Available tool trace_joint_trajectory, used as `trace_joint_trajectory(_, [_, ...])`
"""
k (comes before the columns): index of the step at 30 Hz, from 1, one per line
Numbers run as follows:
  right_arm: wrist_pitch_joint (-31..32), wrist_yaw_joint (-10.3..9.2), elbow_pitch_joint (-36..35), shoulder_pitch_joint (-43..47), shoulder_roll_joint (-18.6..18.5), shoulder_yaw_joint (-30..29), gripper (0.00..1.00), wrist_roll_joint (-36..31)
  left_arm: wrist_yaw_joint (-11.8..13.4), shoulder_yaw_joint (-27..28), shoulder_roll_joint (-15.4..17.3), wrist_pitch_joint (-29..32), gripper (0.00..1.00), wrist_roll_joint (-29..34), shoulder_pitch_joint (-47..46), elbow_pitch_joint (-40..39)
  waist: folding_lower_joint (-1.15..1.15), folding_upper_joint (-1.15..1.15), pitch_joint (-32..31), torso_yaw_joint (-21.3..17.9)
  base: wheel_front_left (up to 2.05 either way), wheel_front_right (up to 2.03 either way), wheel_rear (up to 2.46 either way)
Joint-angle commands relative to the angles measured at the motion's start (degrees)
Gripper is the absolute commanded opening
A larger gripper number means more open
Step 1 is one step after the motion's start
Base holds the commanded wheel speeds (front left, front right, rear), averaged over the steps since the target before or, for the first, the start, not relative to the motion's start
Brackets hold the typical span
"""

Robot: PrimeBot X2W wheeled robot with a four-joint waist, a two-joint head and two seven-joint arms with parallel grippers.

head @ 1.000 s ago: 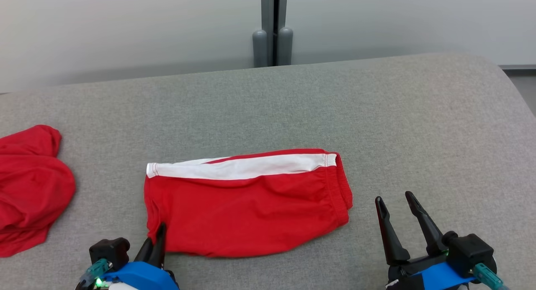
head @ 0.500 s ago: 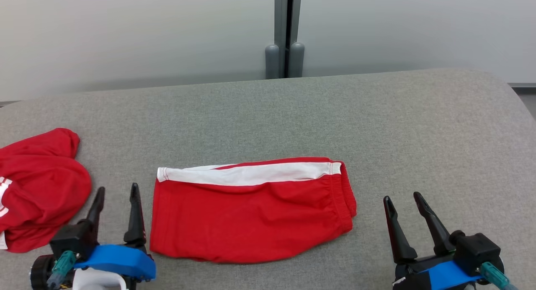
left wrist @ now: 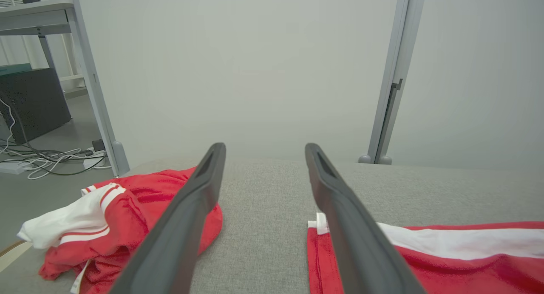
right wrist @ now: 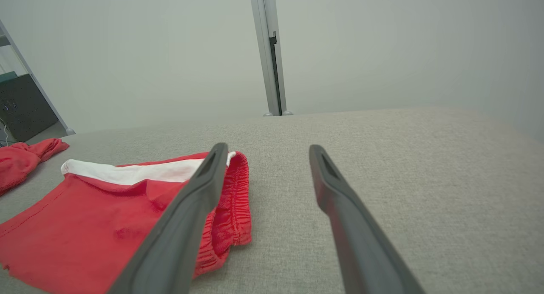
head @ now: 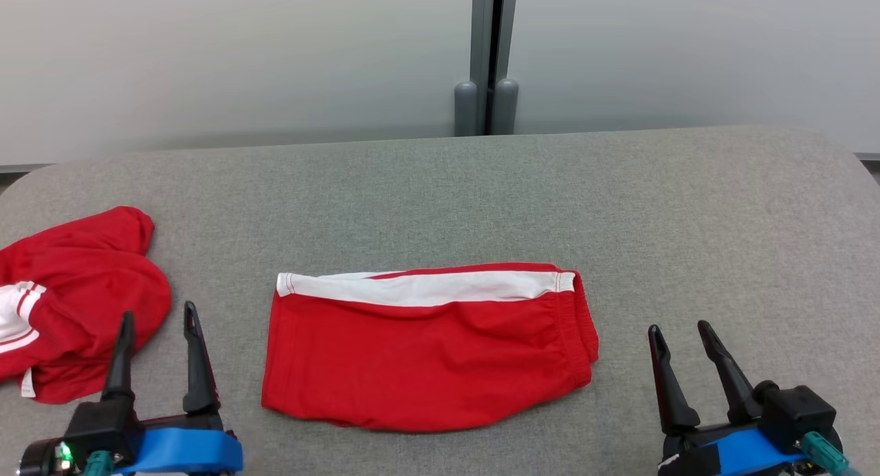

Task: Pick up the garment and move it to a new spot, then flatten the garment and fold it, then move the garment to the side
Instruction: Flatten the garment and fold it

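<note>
Folded red garment lay flat on grey tabletop. Left fingers and right fingers sat either side of it, both pairs spread apart, gripping nothing.

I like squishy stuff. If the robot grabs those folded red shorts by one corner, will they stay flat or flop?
Probably flop: the red shorts are thin wrinkled cloth lying limp on the grey surface. The fold would likely fall open. A push may just bunch them.
</note>
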Motion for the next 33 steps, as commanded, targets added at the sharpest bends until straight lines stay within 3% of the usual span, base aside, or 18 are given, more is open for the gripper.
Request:
trace_joint_trajectory(1, [-0.02,0.03,0.2,0.66,0.06,-0.03,1.0,0.07,-0.38,0.48,-0.51,-0.15,1.0,1.01,0.94,0.38,0.0,0.0,-0.17,0.05,0.0,0.0,0.0])
trace_joint_trajectory(17, [-0.02,0.03,5.48,1.26,0.2,0.56,1.0,-0.8,-6.24,6.95,-5.75,-0.15,1.0,8.0,2.85,4.01,0.0,0.0,-1.83,1.1,0.0,0.0,0.0])
trace_joint_trajectory(26, [-0.02,0.03,10.88,-9.69,-0.15,4.75,1.0,-4.06,-7.92,8.16,-7.41,-0.16,1.0,10.02,0.48,3.81,0.0,0.0,-0.23,1.98,0.0,0.0,0.0])
trace_joint_trajectory(33, [0.65,0.03,23.53,-19.86,-0.02,4.79,1.0,-6.07,-8.58,7.99,-8.1,-0.16,1.0,10.48,-1.13,4.1,0.0,0.0,1.89,3.46,0.0,0.0,0.0])
